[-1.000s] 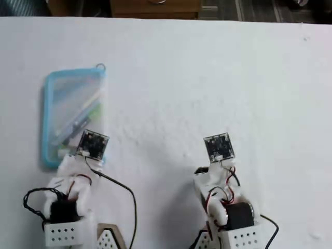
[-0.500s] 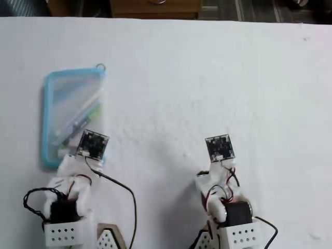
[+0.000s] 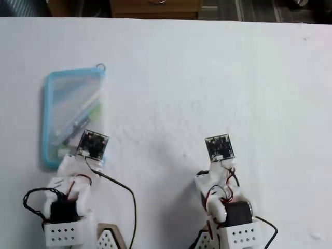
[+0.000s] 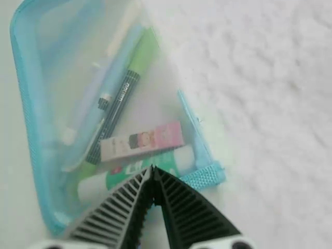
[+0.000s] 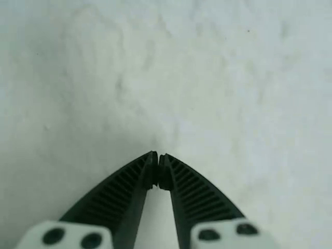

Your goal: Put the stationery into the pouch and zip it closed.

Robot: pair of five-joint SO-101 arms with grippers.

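A clear pouch (image 3: 70, 111) with a blue zip border lies flat on the left of the white table (image 3: 207, 78), its ring pull (image 3: 100, 67) at the far corner. Inside the pouch (image 4: 78, 104) lie pens (image 4: 116, 111), a pink eraser (image 4: 142, 141) and a green-and-white glue stick (image 4: 137, 168). My left gripper (image 4: 152, 174) is shut and empty, hovering over the pouch's near end by the blue fabric tab (image 4: 205, 176). In the high view the left arm (image 3: 92, 142) sits over that near corner. My right gripper (image 5: 157, 158) is shut over bare table, with its arm (image 3: 219, 148) pulled back near its base.
Both arm bases (image 3: 62, 228) (image 3: 236, 231) stand at the near table edge, a black cable (image 3: 122, 189) looping from the left one. Wooden furniture (image 3: 155, 8) lies beyond the far edge. Bare tabletop stretches across the centre and right.
The right arm has barely moved. The left arm and the pouch have stayed put.
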